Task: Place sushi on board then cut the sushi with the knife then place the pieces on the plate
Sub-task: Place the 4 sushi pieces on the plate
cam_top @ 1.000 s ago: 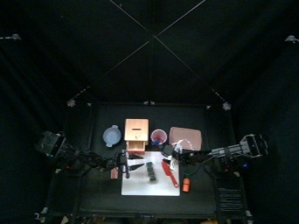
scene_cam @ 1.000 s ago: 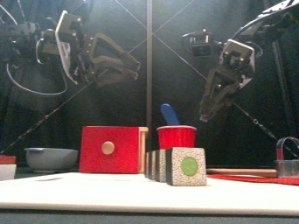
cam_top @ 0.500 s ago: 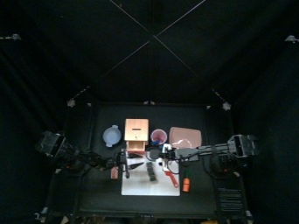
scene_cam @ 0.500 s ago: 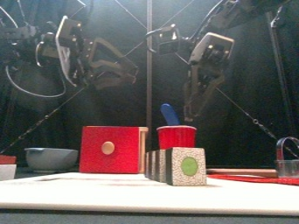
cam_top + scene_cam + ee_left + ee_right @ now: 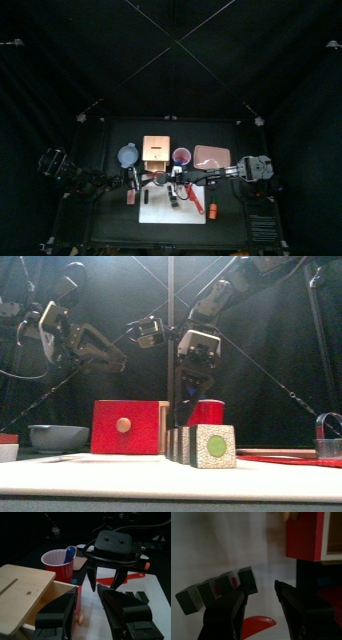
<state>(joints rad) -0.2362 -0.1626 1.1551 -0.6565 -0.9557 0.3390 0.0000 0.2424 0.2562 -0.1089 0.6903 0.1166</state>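
The right gripper is swinging in from the right and is now hanging, fingers spread, over the white board where the sushi roll is lying, close to the red cup; probably it is going for the blue knife. The left gripper is waiting, also spread

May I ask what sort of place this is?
Probably a robot-lab booth staged as a toy kitchen: black curtains, a toy sushi roll on a white cutting board, a red cup.

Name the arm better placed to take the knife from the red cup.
Right, probably. The right gripper, open, hangs close by the red cup holding the blue knife; the left gripper is farther off, beside the wooden box.
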